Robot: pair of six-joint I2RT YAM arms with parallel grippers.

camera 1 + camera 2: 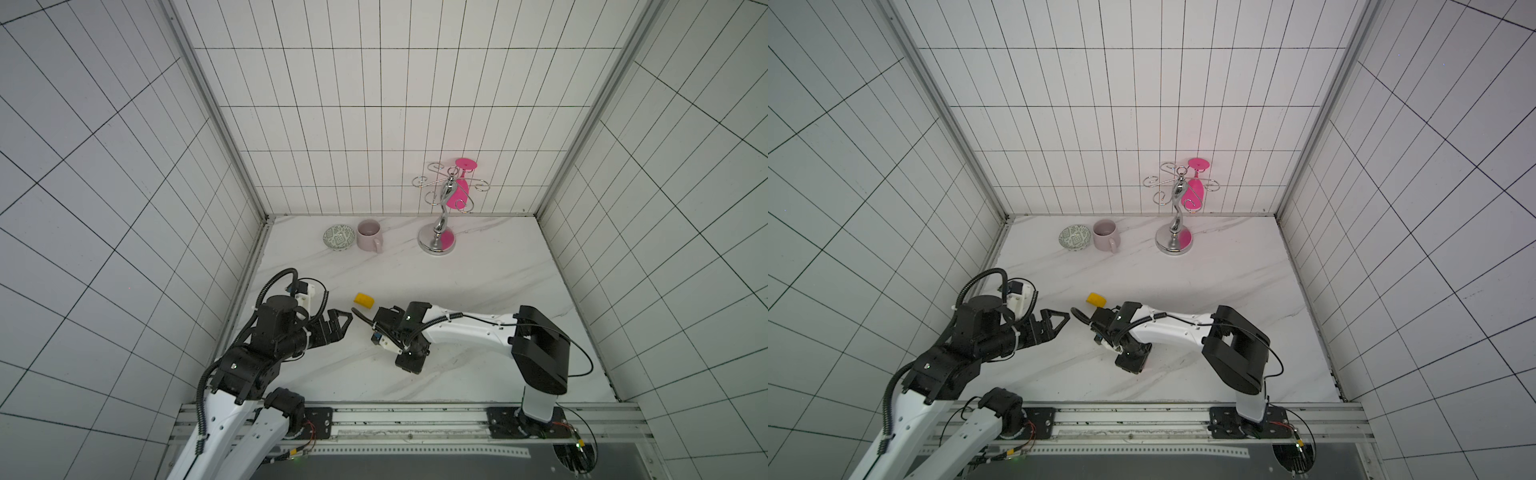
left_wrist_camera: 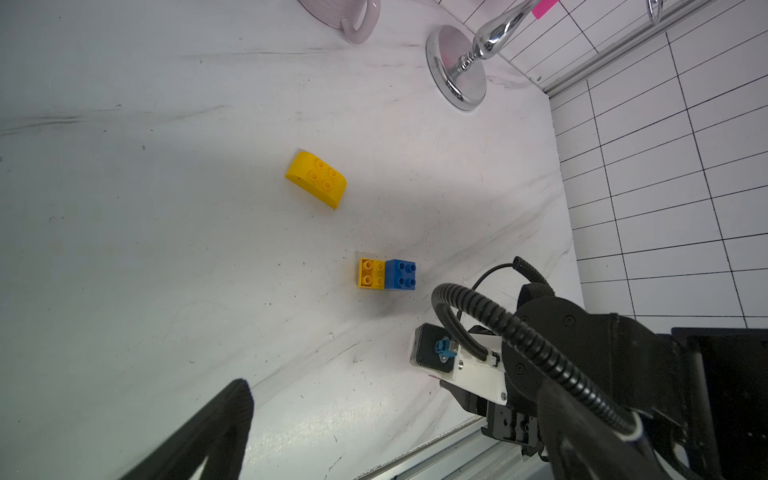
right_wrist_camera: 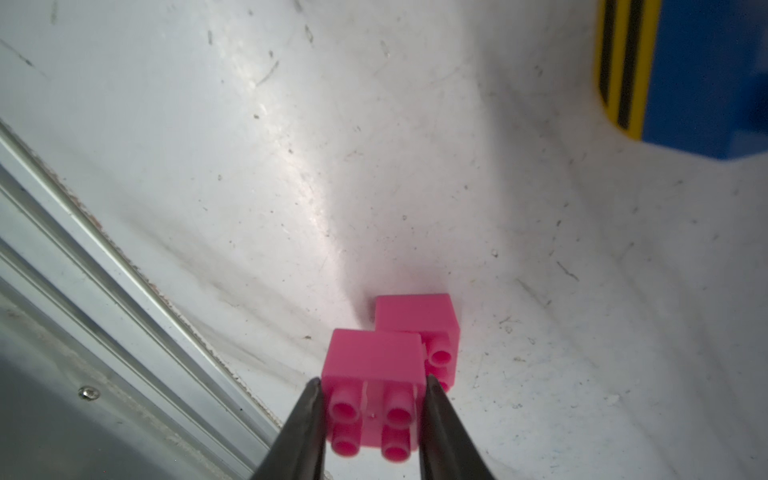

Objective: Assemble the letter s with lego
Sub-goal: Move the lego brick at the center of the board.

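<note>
Overlapping rear pink brick [image 3: 415,311], front brick [image 3: 374,357] in right tool [image 3: 372,381]

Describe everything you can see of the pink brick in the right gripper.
The pink brick is a square of glossy plastic, its four hollow studs pointing back between the dark fingers of the right gripper, which is shut on two opposite sides. A second pink brick sits behind it, offset; whether they are joined is unclear.

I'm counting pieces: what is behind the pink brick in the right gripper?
Another pink brick lies on the table right behind the held pink brick, which covers part of it; whether they touch is hidden.
</note>
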